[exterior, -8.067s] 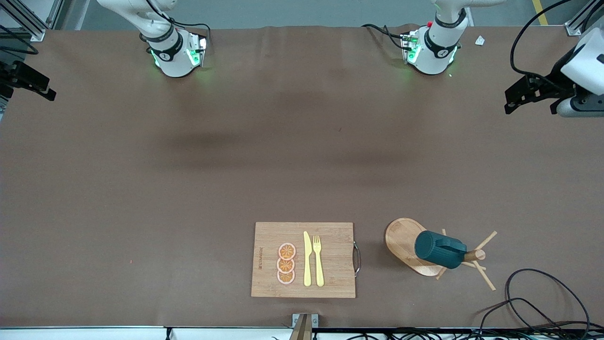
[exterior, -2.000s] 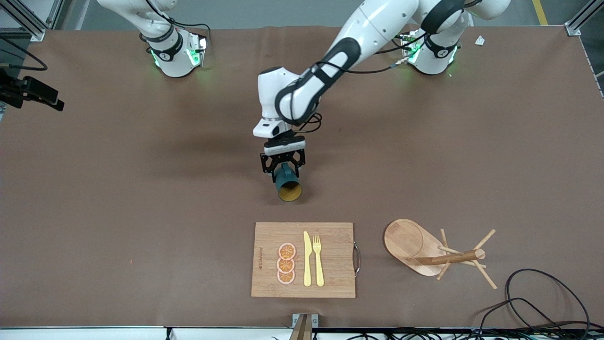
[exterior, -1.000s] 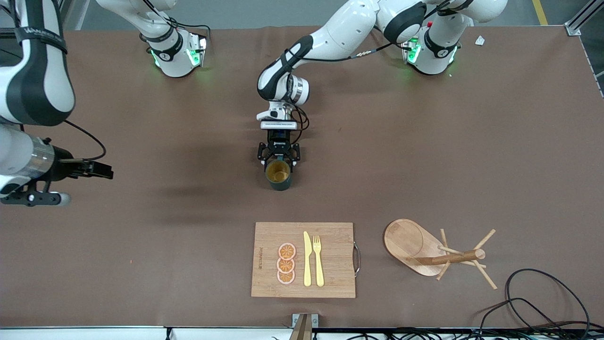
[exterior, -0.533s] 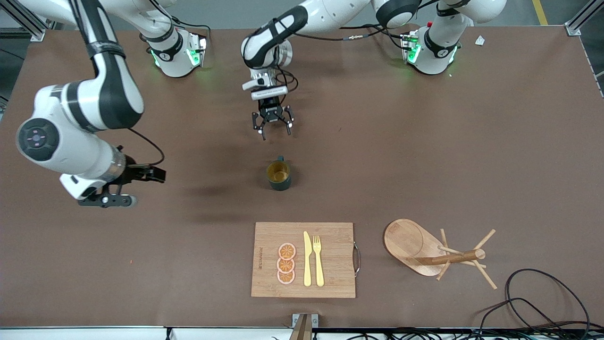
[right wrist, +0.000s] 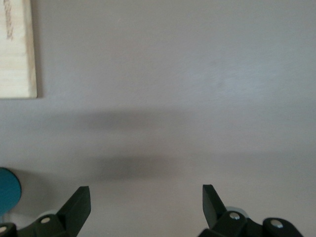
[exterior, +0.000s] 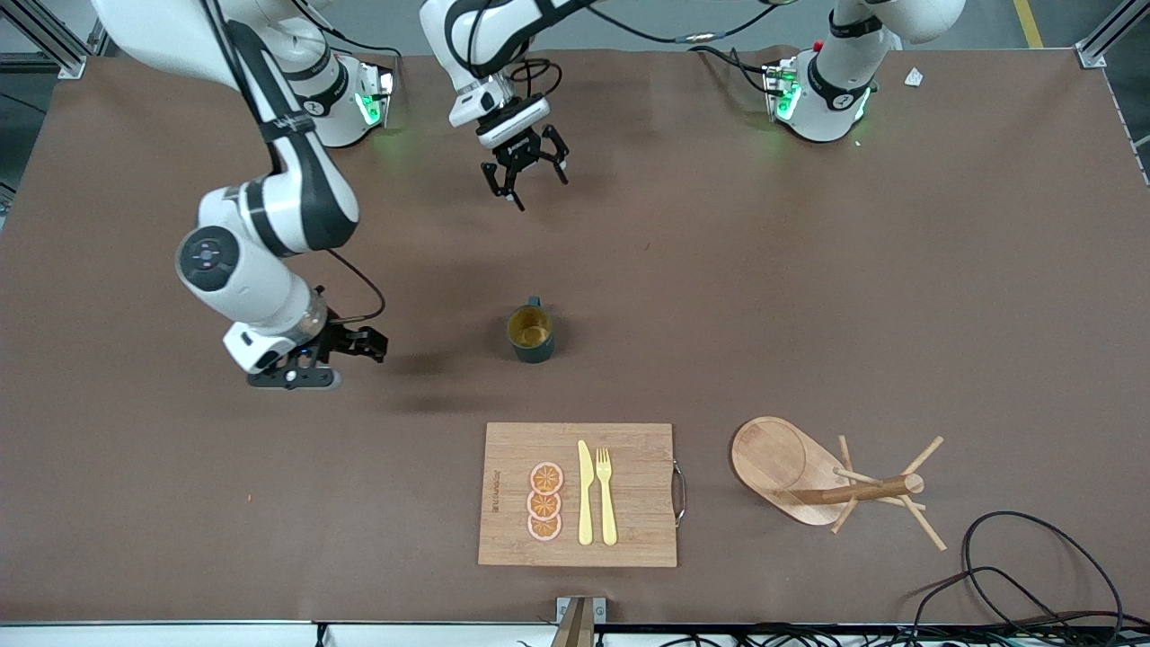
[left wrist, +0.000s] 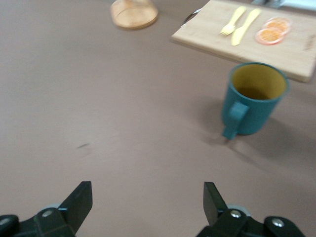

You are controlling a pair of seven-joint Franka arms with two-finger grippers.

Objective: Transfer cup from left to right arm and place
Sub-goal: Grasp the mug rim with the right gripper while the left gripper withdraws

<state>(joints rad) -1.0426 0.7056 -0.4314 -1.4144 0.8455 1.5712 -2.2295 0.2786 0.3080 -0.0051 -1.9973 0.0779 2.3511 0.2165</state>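
Cup (exterior: 530,333) stands upright on the bare desk (exterior: 809,296) near its middle, farther from the front camera than the bamboo cutting board (exterior: 512,449); its long axis is vertical, its yellow mouth faces up, and its small handle points toward the robots' bases. Two seconds ago the left claw (exterior: 525,173) carried it tilted; now that claw has let go and pulled back over the desk near the bases, jaws wide apart and empty. So the set-down half of the handover looks done. The right claw (exterior: 367,342) has meanwhile swung in and hovers well above the desk, still short of the cup, toward the right arm's end, fingers spread and holding nothing, apparently next to grasp.
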